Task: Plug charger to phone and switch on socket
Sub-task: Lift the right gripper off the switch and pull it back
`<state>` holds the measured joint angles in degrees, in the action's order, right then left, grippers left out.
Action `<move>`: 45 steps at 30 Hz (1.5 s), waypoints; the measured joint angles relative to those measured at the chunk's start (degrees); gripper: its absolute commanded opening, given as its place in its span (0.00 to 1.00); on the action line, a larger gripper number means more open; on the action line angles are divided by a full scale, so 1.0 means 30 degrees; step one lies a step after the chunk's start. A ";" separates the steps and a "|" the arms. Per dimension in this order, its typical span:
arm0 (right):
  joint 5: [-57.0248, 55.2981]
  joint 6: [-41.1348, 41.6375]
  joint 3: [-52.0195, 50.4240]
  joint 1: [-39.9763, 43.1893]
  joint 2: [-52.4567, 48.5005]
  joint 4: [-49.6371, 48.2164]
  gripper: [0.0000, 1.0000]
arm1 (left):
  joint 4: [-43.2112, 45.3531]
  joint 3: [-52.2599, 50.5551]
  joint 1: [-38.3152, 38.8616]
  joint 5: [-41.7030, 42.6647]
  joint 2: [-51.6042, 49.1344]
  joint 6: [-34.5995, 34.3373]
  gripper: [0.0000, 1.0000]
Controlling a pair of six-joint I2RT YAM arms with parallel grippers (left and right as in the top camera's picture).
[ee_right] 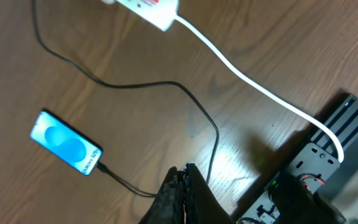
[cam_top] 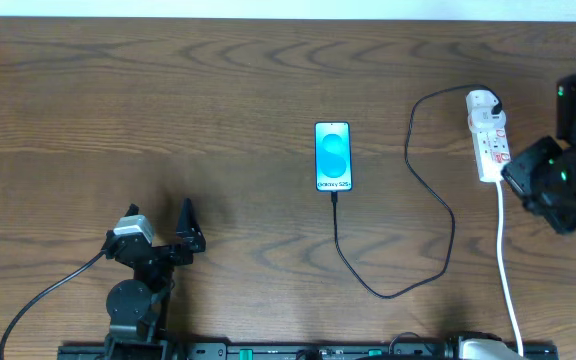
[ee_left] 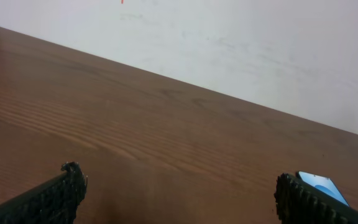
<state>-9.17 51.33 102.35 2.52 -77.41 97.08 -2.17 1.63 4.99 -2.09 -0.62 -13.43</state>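
phone flat and face up near the middle of the wooden bench, screen lit cyan with two darker blue blobs, dark lettering at the end nearer the robot. charger cable meeting that same end, connector tip against the phone's edge and apparently seated. from there a thin black line toward the robot, curving right, looping back past the phone's right side and ending at a small white plug adapter on the far end of the socket. socket lengthwise at the right of the bench, well apart from the phone, red marks on its white face, thick white cord trailing from its near end toward the bench's front edge. switch position too small to tell. left fingers raised at the front left, well apart from phone and cable, spread wide and grasping nothing, bare wood between them, a corner of the phone just past the right-hand one in the left wrist view. right fingers raised above the bench, arm just beside the socket's near end, pressed together with nothing between, tips in line with the cable's loop in the right wrist view.
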 measured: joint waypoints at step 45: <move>0.1902 -1.0477 -0.3614 -0.0029 0.5916 -0.3016 0.99 | 0.0000 0.0000 0.0000 0.0007 0.0000 0.0000 0.99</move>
<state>-3.46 19.90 91.50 2.44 -59.66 88.03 -2.17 1.63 4.99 -2.07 -0.62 -13.43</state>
